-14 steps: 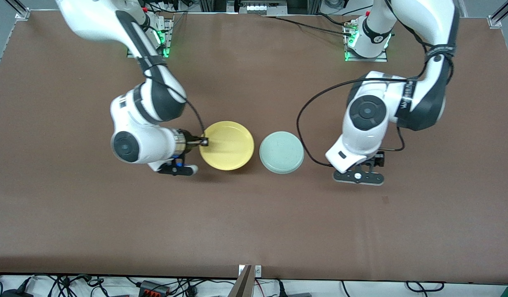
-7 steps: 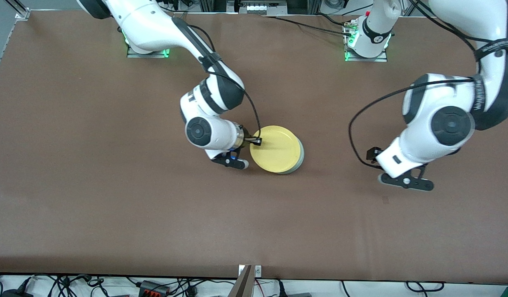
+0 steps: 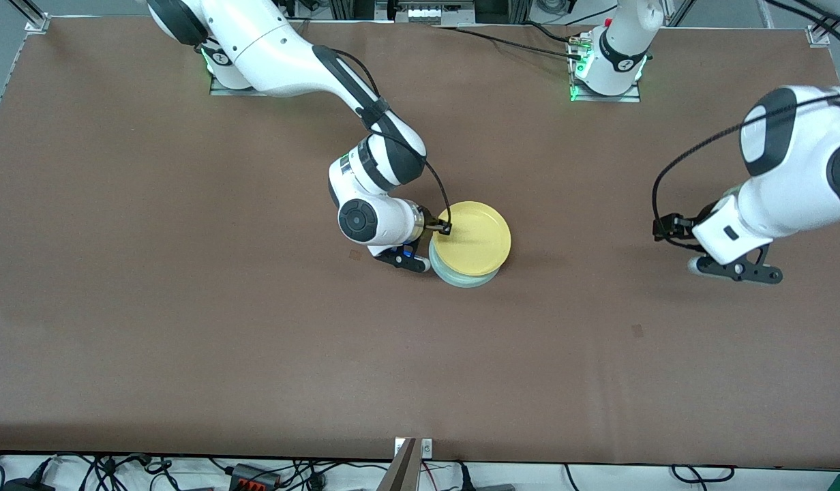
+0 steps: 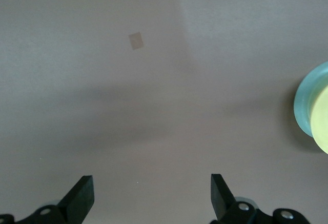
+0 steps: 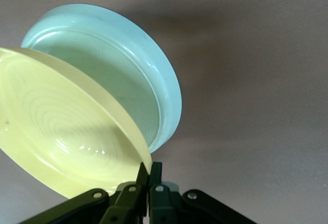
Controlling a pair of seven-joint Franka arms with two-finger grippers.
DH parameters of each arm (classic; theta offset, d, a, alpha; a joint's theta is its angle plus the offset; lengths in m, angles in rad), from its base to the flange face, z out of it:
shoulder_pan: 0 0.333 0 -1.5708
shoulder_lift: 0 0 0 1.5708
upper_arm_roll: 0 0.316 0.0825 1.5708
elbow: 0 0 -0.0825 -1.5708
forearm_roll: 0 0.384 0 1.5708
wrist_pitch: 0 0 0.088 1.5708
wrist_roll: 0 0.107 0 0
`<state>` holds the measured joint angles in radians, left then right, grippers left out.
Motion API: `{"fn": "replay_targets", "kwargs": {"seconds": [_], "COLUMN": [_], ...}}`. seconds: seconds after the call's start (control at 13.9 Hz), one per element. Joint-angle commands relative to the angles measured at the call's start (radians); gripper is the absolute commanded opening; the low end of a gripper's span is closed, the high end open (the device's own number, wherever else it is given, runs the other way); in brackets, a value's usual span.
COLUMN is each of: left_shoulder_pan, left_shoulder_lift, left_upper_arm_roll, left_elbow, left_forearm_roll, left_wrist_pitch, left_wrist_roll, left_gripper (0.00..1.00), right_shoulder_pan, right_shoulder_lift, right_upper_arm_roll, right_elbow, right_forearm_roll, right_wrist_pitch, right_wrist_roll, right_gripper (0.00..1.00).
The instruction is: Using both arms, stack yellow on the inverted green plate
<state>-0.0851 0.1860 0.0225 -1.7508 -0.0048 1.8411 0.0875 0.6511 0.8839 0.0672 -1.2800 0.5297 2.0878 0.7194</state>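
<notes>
A brown table [image 3: 188,341] seen from above, two white arms reaching in from their bases. The green plate [image 3: 461,278] lies upside down near the table's middle; it is the landmark here. A second ago the yellow plate [image 3: 474,237] lay beside the green plate, toward the right arm's end; now it sits over it, covering most of it, only a crescent of green rim showing on the side nearer the camera. The right gripper [image 3: 444,228] is pinched tight on the yellow rim, on the side toward the right arm's end; in the right wrist view the yellow plate [image 5: 66,131] looks tilted over the green plate's upturned base [image 5: 110,75] — not yet flat, as far as can be judged.

The left gripper [image 3: 733,267] was near the green plate a second ago; it has pulled well away toward the left arm's end and hovers over bare table, fingers [image 4: 82,196] spread wide, holding nothing.

So the carry looks nearly done; what likely remains is lowering the yellow plate level, centring it, and releasing — let go too early and it could slide off.
</notes>
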Motion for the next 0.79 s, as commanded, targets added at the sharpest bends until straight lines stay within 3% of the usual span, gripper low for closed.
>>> {"fn": "replay_targets", "kwargs": {"seconds": [0.0,0.14,0.36,0.72], "left_shoulder_pan": [0.008,0.011,0.022,0.038], "left_shoulder_lift": [-0.175,-0.206,-0.201,-0.191], "left_upper_arm_roll": [-0.009,-0.010,-0.012,-0.018], "left_elbow": [-0.147,-0.116,0.023,0.155], "left_forearm_roll": [-0.018,-0.018,-0.018,-0.015], "left_wrist_pitch": [0.027,-0.084,-0.267,-0.384], "left_wrist_roll": [0.011,0.009,0.011,0.005], "left_gripper": [1.00,1.00,1.00,1.00], "right_shoulder_pan": [0.004,-0.008,0.001,0.004], "right_shoulder_lift": [0.004,0.004,0.004,0.012], "right_upper_arm_roll": [-0.009,-0.009,-0.009,-0.009], "right_elbow": [0.001,-0.001,-0.009,-0.009], "right_forearm_roll": [0.016,0.013,0.012,0.021], "right_wrist_pitch": [0.003,0.000,0.006,0.038], "right_wrist_roll": [0.003,0.000,0.002,0.003], "right_gripper": [0.00,0.00,0.00,0.00]}}
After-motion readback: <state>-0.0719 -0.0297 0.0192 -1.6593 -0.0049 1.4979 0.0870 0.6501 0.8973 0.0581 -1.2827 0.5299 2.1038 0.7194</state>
